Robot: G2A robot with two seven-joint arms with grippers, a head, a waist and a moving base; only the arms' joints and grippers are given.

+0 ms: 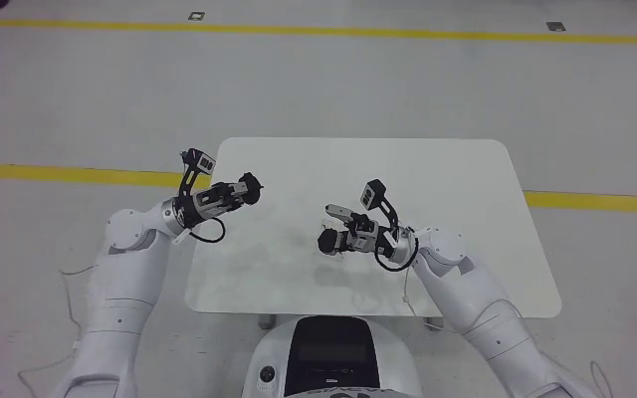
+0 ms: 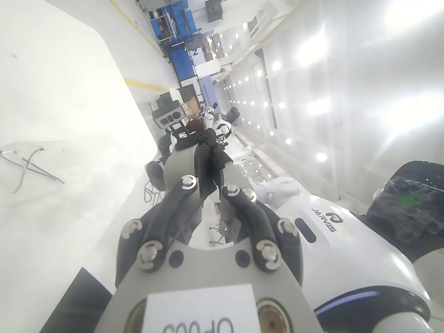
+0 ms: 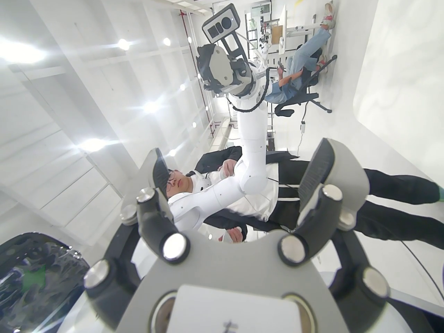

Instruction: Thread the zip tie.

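Note:
A few thin dark strips that look like zip ties (image 2: 27, 165) lie crossed on the white table (image 1: 448, 199). My left gripper (image 1: 254, 186) hovers over the table's left edge, and its fingers (image 2: 208, 147) are shut with nothing visible between them. It sits well away from the strips. From the right wrist it appears as a closed gripper (image 3: 216, 70) held in the air. My right gripper (image 1: 331, 227) is turned on its side above the table's middle front. Its two fingers (image 3: 319, 171) stand wide open and hold nothing. The two grippers face each other with a gap between them.
The table's rounded corner (image 2: 100, 36) and side edge (image 3: 357, 116) lie close to both arms. Yellow floor lines (image 1: 318, 32) run behind and beside the table. The tabletop's right half (image 1: 478, 249) is bare.

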